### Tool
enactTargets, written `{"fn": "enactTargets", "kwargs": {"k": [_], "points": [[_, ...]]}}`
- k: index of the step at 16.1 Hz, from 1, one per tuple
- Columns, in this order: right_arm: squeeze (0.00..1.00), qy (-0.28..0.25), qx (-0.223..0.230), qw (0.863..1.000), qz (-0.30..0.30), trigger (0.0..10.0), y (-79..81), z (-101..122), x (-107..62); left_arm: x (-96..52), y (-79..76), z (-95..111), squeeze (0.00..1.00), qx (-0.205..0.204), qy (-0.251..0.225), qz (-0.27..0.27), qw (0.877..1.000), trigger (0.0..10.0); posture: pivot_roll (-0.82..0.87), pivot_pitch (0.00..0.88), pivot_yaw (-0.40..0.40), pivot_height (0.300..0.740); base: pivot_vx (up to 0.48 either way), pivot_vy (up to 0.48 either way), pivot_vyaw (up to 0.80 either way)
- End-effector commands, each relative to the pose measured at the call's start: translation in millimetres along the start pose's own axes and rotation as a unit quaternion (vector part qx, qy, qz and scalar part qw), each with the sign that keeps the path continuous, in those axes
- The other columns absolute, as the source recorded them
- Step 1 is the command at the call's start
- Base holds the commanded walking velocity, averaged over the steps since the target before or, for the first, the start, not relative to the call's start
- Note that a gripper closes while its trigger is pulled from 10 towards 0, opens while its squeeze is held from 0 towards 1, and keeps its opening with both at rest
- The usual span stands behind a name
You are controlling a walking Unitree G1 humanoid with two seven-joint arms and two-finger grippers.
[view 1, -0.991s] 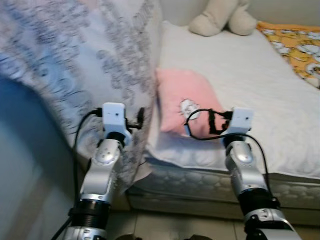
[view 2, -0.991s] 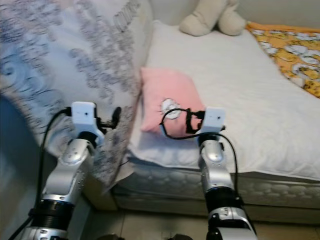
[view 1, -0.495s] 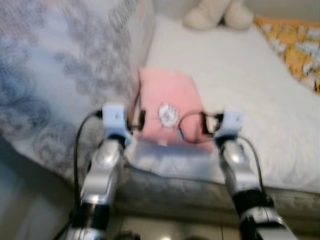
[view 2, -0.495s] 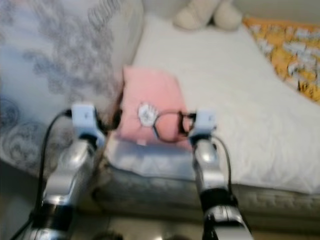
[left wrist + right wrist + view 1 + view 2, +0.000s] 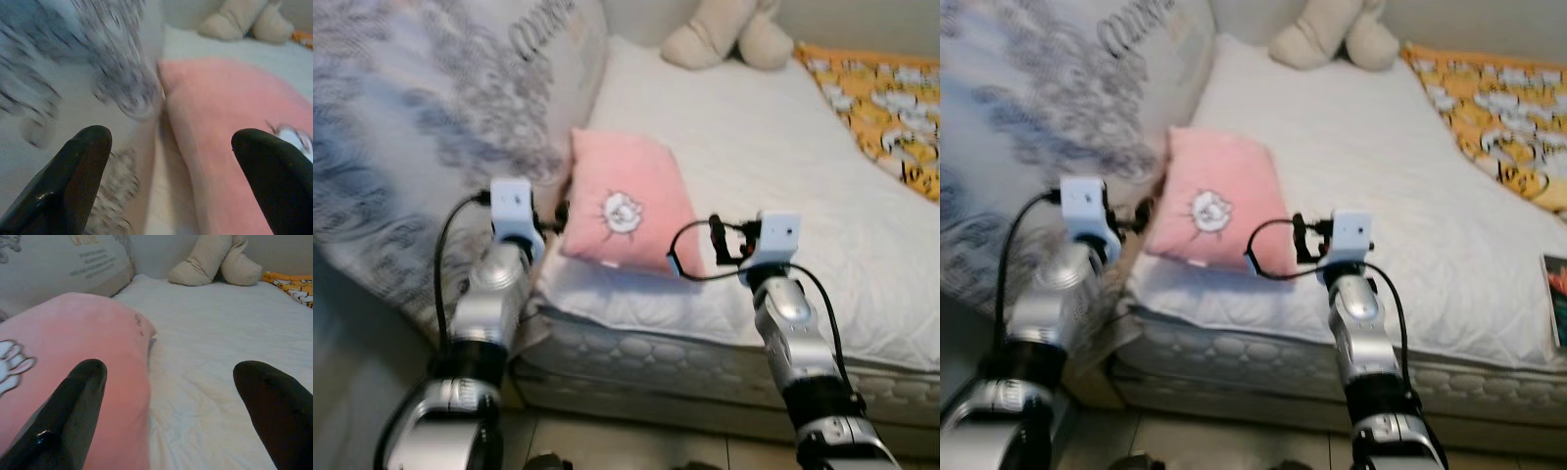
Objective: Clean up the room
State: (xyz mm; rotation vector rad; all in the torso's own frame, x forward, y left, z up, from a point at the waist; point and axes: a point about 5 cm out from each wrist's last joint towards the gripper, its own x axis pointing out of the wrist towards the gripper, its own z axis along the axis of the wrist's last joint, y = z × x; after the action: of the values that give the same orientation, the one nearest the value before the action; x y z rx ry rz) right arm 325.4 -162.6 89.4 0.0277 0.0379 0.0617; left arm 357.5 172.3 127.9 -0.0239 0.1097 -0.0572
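Grippers first: the left gripper [image 5: 166, 161] is spread wide and holds nothing, its fingers framing the seam where the pillow [image 5: 628, 203] meets the patterned duvet [image 5: 421, 127]. The right gripper [image 5: 171, 406] is just as wide and also bare, one finger over the pillow's near corner, the other over plain sheet. From the head camera both arms are raised at the bed's near edge, the left wrist just beside the pillow's left side, the right wrist at its lower right corner.

The pillow, pink with a small white cartoon figure, lies flat on the mattress [image 5: 783, 147] near the front edge, its left side against the heaped duvet. A plush toy [image 5: 729, 37] sits at the far end, well apart, and an orange printed blanket [image 5: 1489, 108] covers the far right.

Judging by the pose, the step in hand is lining up on the pillow from both sides. Next, both arms would need to reach forward and close in on its edges together.
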Motion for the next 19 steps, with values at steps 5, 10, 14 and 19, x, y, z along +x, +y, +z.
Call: {"fn": "enactTargets", "kwargs": {"k": [5,10,14,19], "points": [[0.0,-0.003,0.007,1.0,-0.01,10.0,-4.4,4,-3.4,17.3,-17.5,2,1.0,-0.009,0.016,-0.036,0.999,10.0,-0.04,0.0,-0.01,0.727,0.0,0.0,0.0],[0.0,-0.005,0.017,0.999,0.03,10.0,4.2,1,-14.0,10.6,-41.2,3,1.0,-0.006,-0.021,-0.086,0.996,10.0,-0.05,0.0,0.009,0.727,0.0,0.0,0.0],[0.0,0.06,0.002,0.991,0.122,10.0,-3.6,-22,-46.7,16.5,-39.6,3,0.0,0.003,-0.02,-0.071,0.997,10.0,-0.07,0.0,0.009,0.727,0.0,0.0,0.0],[0.0,0.057,0.009,0.992,0.11,10.0,0.3,-19,-45.5,20.0,-42.4,15,0.0,-0.012,-0.043,-0.075,0.996,10.0,-0.08,0.0,0.026,0.727,0.347,-0.102,0.0]]}}
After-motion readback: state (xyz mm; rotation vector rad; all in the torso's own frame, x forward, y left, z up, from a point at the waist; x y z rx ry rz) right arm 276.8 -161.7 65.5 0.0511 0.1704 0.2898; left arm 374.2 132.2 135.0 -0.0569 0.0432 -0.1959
